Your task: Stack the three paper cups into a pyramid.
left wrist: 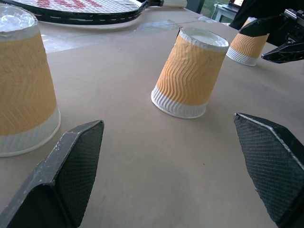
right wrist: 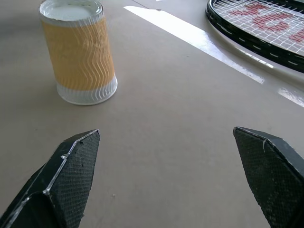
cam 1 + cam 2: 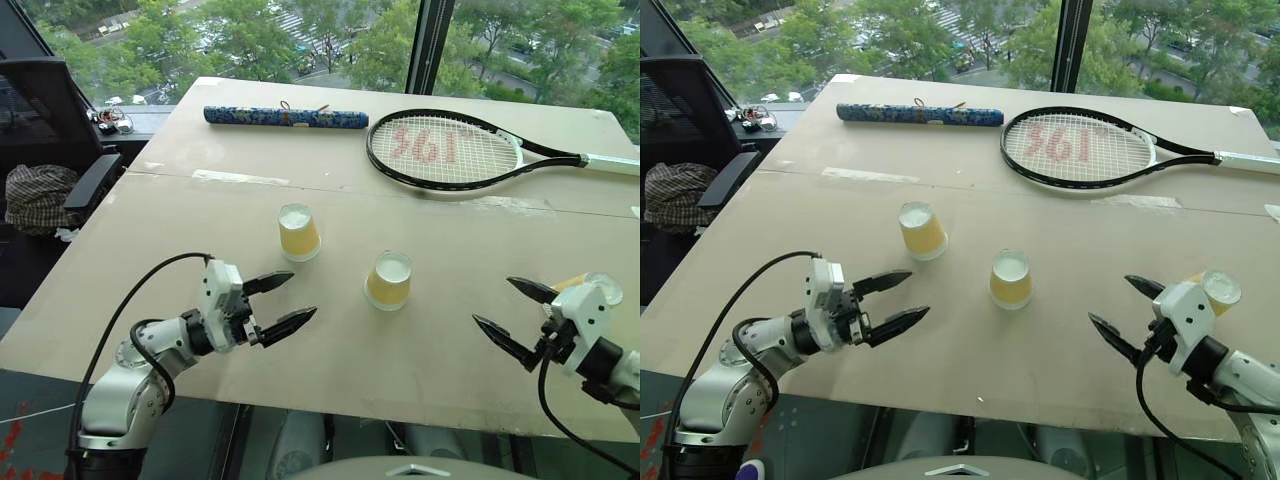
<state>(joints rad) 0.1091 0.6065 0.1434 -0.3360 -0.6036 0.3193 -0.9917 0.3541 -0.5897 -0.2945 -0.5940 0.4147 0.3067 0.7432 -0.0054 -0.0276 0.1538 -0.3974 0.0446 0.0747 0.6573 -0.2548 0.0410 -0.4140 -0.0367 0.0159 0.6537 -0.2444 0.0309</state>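
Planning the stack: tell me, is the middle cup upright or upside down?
Upside down: the middle cup stands on its wide rim, white base on top.

Red marking on racket [image 3: 445, 150] strings, resembling "961"; reading uncertain. No other legible text.

The left arm, silver-grey with a looping black cable, reaches in from the lower left, its white wrist block carrying the left gripper [image 3: 283, 303] of two black pointed fingers. Those fingers stand wide apart (nothing between them), aimed roughly level, forward and inward. The right gripper [image 3: 512, 314], on a matching white wrist at the lower right, points inward and slightly down, its black fingers likewise spread wide and holding nothing.
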